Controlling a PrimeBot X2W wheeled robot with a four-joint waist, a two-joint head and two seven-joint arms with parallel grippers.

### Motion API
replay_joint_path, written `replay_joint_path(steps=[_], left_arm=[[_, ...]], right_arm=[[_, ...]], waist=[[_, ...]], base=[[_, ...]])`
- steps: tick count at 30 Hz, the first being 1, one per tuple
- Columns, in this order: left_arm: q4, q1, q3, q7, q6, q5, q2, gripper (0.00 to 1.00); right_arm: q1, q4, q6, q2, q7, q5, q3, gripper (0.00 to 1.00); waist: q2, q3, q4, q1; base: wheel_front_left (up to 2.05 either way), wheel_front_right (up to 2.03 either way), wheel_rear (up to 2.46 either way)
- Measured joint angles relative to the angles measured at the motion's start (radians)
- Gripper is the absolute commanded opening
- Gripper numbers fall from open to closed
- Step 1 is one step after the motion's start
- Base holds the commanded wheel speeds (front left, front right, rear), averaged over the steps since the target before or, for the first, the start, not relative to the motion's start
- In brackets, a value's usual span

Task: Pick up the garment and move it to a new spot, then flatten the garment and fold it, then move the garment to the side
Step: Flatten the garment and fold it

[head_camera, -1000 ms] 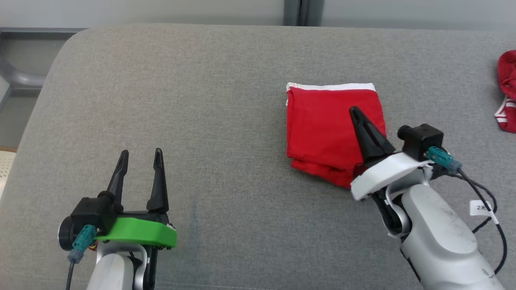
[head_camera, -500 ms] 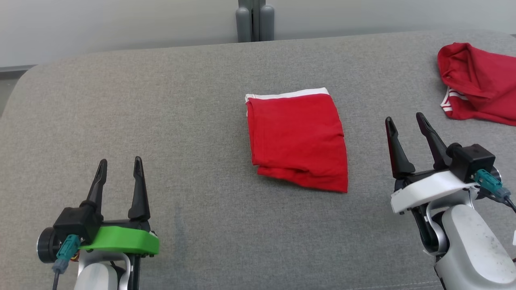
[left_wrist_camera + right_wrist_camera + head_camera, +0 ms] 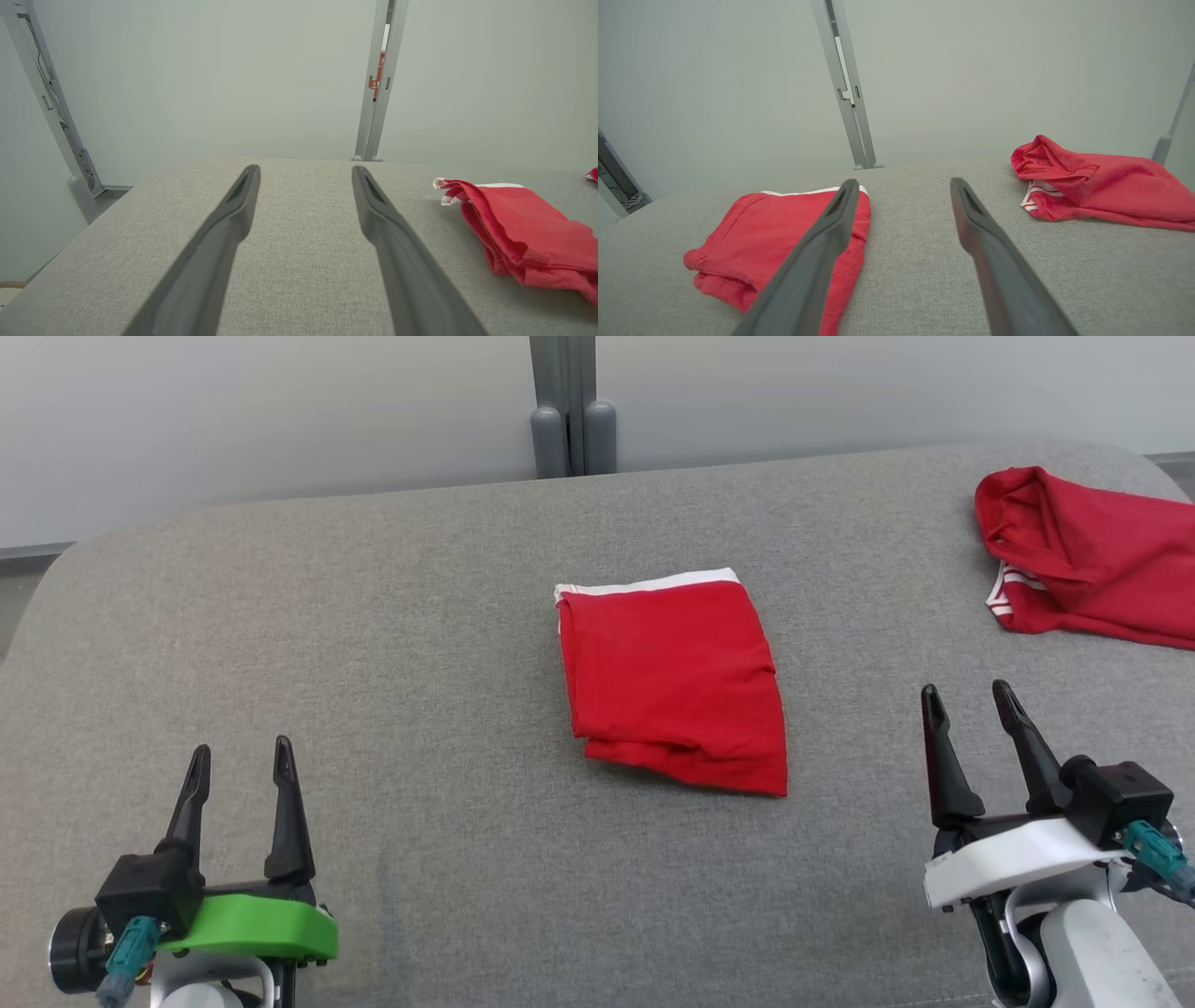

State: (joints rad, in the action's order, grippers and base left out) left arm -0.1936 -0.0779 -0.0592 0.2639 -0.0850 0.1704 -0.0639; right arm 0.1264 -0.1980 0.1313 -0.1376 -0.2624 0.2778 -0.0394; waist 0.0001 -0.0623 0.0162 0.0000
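pale grey wall panels and a metal post (image 3: 563,411) stand behind the grey fabric-covered counter (image 3: 373,616). near its middle lies the folded red garment (image 3: 672,686), white band at its far edge. a crumpled red garment (image 3: 1092,565) sits far right. the left claw (image 3: 240,748) and right claw (image 3: 965,689) hover released, empty, well apart from both.

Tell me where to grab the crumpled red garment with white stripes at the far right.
Probably pinch the raised, bunched ridge at the left end of the crumpled red white-striped garment, bringing the right gripper from the near side, fingers straddling it. That hump stands off the grey fabric cushion; the rest lies flatter.
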Motion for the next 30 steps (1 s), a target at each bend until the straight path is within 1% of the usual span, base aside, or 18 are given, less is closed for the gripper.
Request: replay_joint_path(steps=[6,16,30], left_arm=[[0.007,0.038,0.013,0.000,-0.004,-0.007,-0.011,1.00],[0.035,0.080,0.036,-0.042,-0.010,-0.005,-0.019,1.00],[0.074,0.093,0.046,-0.062,0.006,0.001,-0.029,1.00]], right_arm=[[-0.045,0.016,0.000,0.008,0.000,-0.012,0.002,1.00],[-0.081,0.028,0.000,0.016,0.000,-0.030,-0.004,1.00],[-0.091,0.041,0.000,0.030,0.001,-0.043,0.013,1.00]], waist=[[0.0000,0.022,0.004,0.0000],[0.0000,0.052,0.009,0.0000],[0.0000,0.050,0.023,0.0000]], base=[[0.00,0.00,0.00],[0.00,0.00,0.00],[0.00,0.00,0.00]])
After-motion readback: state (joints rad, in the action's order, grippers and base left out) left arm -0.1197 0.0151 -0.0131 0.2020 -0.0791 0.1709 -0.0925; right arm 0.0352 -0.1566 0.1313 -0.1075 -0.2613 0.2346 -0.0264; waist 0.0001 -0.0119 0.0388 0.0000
